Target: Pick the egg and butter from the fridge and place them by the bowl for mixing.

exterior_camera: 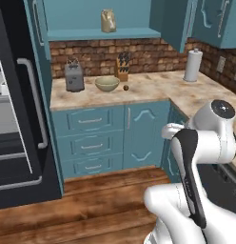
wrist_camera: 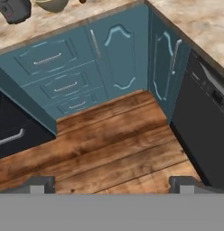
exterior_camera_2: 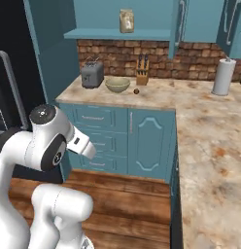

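A wide olive-beige bowl (exterior_camera: pixel 107 84) (exterior_camera_2: pixel 117 84) stands on the marble counter (exterior_camera: pixel 153 88), between the toaster and the knife block. The tiny brown egg (exterior_camera: pixel 125 87) (exterior_camera_2: pixel 136 91) lies on the counter just right of the bowl, a little apart from it. The black fridge (exterior_camera: pixel 24 157) with grey bar handles is at the left; pale inner shelves show at its far left edge. The butter is out of view. My gripper (wrist_camera: pixel 111 185) is open, fingertips (wrist_camera: pixel 39 182) wide apart with nothing between them, and it looks down at the wooden floor (wrist_camera: pixel 109 149). The bowl's rim (wrist_camera: pixel 53 3) shows at the top of the hand view.
A grey toaster (exterior_camera: pixel 74 76) stands left of the bowl and a knife block (exterior_camera: pixel 122 66) behind it. A paper towel roll (exterior_camera: pixel 192 65) is at the counter's corner. Teal drawers and doors (exterior_camera: pixel 110 133) run below. A dark dishwasher front (wrist_camera: pixel 204 131) is on the right.
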